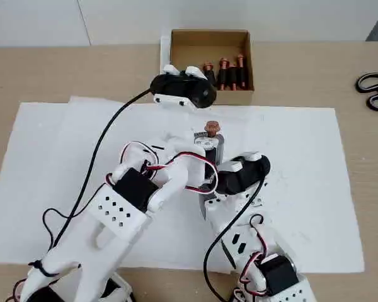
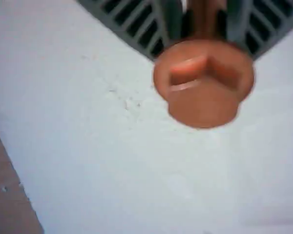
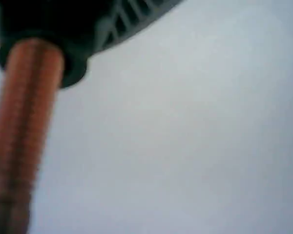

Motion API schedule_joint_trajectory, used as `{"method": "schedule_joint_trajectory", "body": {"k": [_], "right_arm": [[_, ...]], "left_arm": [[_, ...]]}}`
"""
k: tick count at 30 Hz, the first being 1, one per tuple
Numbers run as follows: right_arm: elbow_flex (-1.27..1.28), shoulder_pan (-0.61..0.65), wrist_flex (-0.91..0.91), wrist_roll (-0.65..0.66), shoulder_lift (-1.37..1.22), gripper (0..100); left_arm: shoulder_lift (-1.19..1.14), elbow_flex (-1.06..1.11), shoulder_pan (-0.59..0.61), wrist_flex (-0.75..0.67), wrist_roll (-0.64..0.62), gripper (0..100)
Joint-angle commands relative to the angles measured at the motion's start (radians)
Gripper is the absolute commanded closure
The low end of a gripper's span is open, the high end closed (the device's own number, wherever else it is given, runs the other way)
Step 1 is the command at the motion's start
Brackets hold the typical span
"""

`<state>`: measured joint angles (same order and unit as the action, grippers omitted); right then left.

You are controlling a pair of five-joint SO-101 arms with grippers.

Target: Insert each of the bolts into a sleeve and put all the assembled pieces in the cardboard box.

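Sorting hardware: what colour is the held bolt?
The bolt is copper-orange, clearest in left wrist view.

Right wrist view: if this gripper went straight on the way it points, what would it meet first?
Probably the white sheet, which spreads ahead of the right gripper. The bolt jutting from the held sleeve might touch it first; depth is unclear.

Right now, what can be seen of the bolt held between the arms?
The bolt is copper-coloured; I cannot tell whether it is metal or plastic. It has a flanged hex head and a long threaded shaft. It is held over the middle of the white sheet, head end toward the box. The left gripper is shut on the shaft just behind the head. Further along, the shaft passes through a dark collar, likely a sleeve, and its threaded end sticks out bare.
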<state>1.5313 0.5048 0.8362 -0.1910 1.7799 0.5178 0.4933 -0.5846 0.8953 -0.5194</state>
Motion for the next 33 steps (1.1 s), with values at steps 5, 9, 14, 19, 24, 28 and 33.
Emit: {"method": "schedule_joint_trajectory", "body": {"k": [5,9,14,19,24,28,33], "right_arm": [[-0.006,-0.002,-0.021,-0.009,0.007,99.5],[-0.006,-0.002,-0.021,-0.009,0.007,99.5],[-0.006,-0.002,-0.021,-0.009,0.007,99.5],[-0.006,-0.002,-0.021,-0.009,0.007,99.5],[-0.006,-0.002,-0.021,-0.009,0.007,99.5],[-0.006,-0.002,-0.021,-0.009,0.007,99.5],[-0.006,-0.002,-0.021,-0.009,0.007,99.5]], "left_arm": [[0.031,-0.001,0.031,-0.026,0.012,99],[0.031,-0.001,0.031,-0.023,0.011,99],[0.032,-0.004,0.012,-0.023,0.011,99],[0.032,-0.007,-0.006,-0.023,0.011,99],[0.032,-0.007,-0.006,-0.023,0.011,99],[0.032,-0.001,-0.006,-0.023,0.011,99],[0.032,-0.001,-0.006,0.012,0.012,99]]}}
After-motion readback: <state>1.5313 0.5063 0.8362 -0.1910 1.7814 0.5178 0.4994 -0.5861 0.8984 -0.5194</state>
